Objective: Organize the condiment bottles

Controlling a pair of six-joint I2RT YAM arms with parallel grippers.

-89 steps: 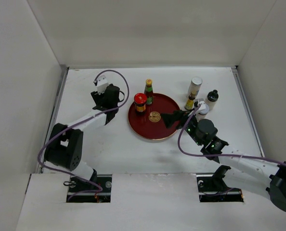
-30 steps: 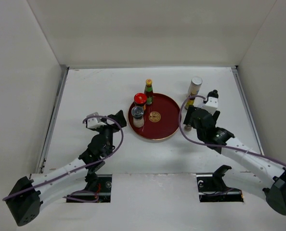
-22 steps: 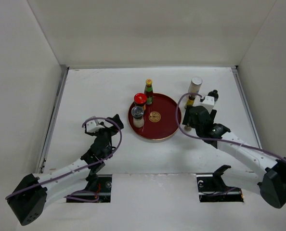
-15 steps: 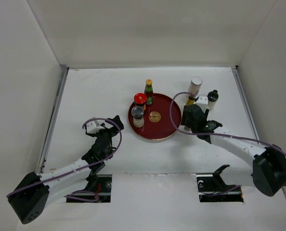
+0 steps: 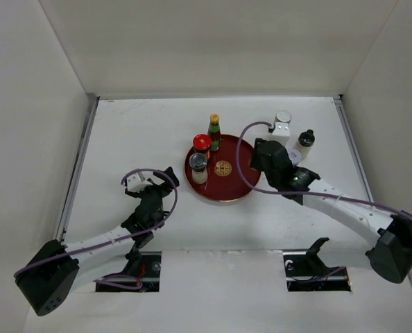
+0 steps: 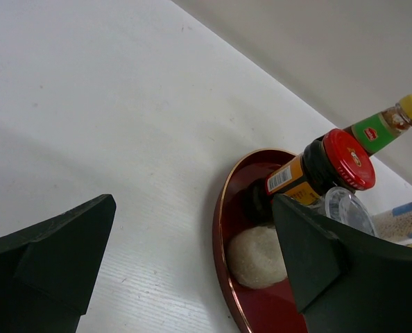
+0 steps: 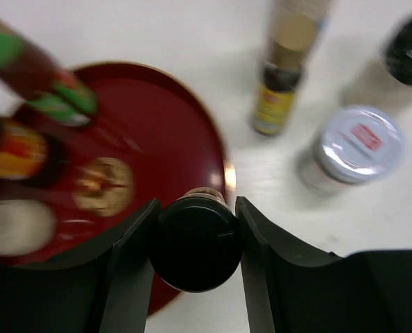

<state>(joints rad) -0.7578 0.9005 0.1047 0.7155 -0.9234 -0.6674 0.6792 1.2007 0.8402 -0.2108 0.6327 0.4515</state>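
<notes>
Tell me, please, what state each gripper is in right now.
Left gripper: open, holding nothing.
Right gripper: closed on the black-capped bottle.

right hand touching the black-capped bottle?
Touching. Right wrist view: both fingers of the right hand sit flush against the black-capped bottle, with no gap on either side.

We watch table [image 5: 143, 132] from high above near edge, far off. Our left wrist view sits low, near, looking sideways at tray [image 6: 228, 201]. Right wrist looks down at a slant, close. All share tray, bottles [image 5: 213, 132].
</notes>
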